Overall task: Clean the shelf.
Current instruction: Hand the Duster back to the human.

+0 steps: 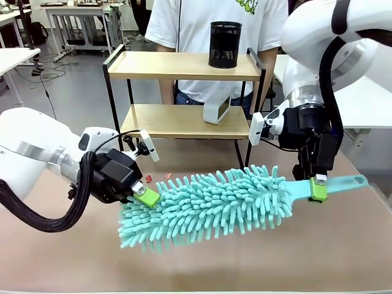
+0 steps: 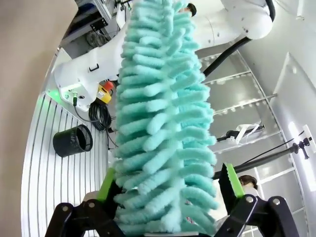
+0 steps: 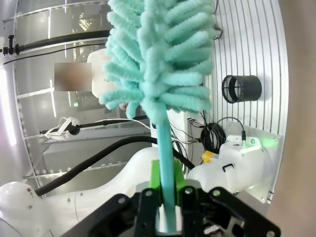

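Between the spread fingers of the left gripper (image 1: 146, 196), duster (image 1: 208, 205) head tip; handle pinched in right gripper (image 1: 316, 187); pre-wipe step, next calls for closing left gripper on the head, then right letting go of the handle.

Teal duster (image 1: 208, 205), black mesh cup (image 1: 225, 45)

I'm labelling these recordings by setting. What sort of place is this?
Probably a robotics lab or workshop: white worktables on metal frames stand behind, cables trail across the grey floor, and a small shelf is staged for two robot arms.
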`<state>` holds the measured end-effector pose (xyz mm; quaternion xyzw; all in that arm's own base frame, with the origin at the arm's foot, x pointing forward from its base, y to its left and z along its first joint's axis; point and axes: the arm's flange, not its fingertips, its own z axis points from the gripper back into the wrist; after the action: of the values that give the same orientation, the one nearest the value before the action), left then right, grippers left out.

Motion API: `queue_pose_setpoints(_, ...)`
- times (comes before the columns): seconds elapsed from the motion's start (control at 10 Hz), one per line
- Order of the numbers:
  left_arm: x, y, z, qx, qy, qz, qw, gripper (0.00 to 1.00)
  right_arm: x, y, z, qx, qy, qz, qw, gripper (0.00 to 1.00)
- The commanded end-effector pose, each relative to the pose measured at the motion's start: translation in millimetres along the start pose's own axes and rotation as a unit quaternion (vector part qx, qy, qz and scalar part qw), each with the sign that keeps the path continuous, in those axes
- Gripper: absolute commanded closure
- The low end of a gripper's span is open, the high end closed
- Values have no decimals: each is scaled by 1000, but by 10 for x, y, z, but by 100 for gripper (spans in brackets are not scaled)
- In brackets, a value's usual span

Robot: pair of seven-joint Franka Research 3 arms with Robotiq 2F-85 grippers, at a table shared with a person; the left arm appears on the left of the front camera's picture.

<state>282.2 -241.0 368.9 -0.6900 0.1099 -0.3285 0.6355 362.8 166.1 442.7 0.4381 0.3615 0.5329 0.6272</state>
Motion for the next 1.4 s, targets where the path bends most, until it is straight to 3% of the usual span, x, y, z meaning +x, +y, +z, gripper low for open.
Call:
queue_pose_setpoints(0.0,5,37,-28,8,9,2,1000,0,-34,130,153,8,-18,13,1000,88)
queue_pose_setpoints(0.7,-56,18,-113,11,35,-5,999,0,-19,120,148,12,-20,-6,1000,88)
queue_pose_setpoints(0.8,-49,25,-126,22,35,3,999,60,-27,114,143,13,-21,-6,1000,88)
queue_pose_setpoints(0.9,-50,30,-127,29,40,4,999,60,-31,111,142,14,-22,-5,1000,88)
queue_pose_setpoints(1.0,-54,32,-126,29,40,4,999,100,-32,111,140,14,-23,-5,1000,88)
queue_pose_setpoints(1.1,-51,38,-120,26,39,5,999,65,-34,112,140,14,-23,-4,1000,88)
queue_pose_setpoints(1.2,-52,43,-121,27,38,5,999,100,-34,116,136,13,-22,-4,1000,88)
queue_pose_setpoints(1.3,-51,48,-122,27,39,5,999,100,-40,112,135,15,-22,-4,1000,88)
